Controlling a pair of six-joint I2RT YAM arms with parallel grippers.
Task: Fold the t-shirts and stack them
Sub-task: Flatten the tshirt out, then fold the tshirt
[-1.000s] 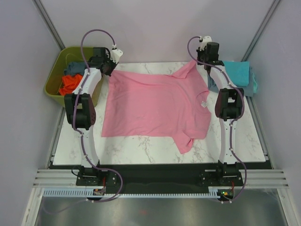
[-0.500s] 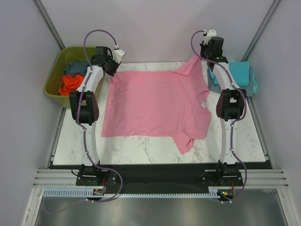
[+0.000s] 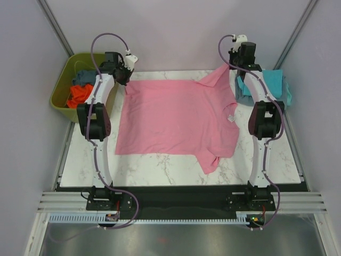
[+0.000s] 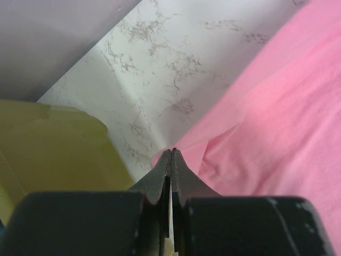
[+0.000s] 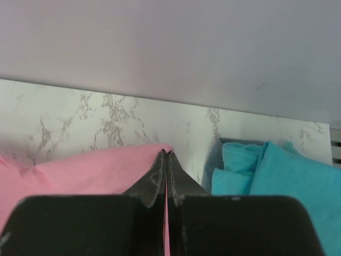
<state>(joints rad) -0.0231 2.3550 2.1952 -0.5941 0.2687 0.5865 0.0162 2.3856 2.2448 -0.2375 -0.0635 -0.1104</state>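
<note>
The light pink t-shirt (image 3: 178, 117) lies spread on the marble table. My left gripper (image 3: 126, 80) is shut on its far left corner; in the left wrist view the pink cloth (image 4: 266, 122) runs off my closed tips (image 4: 171, 151). My right gripper (image 3: 233, 66) is shut on the far right sleeve and holds it raised; the right wrist view shows pink cloth (image 5: 80, 170) pinched between the closed tips (image 5: 166, 153). A folded turquoise shirt (image 3: 269, 85) lies on a slate blue one at the far right. An orange shirt (image 3: 80, 95) lies in the tub.
The olive-green tub (image 3: 63, 90) stands off the table's far left corner, close to my left gripper (image 4: 48, 154). The back wall (image 5: 170, 42) rises just past my right gripper. The near sleeve (image 3: 212, 160) is bunched. Bare marble (image 3: 160, 170) runs along the front.
My right gripper has pulled the sleeve farther back and to the right, lifting it. My left gripper has shifted slightly with the far left corner, stretching the shirt's far edge.
</note>
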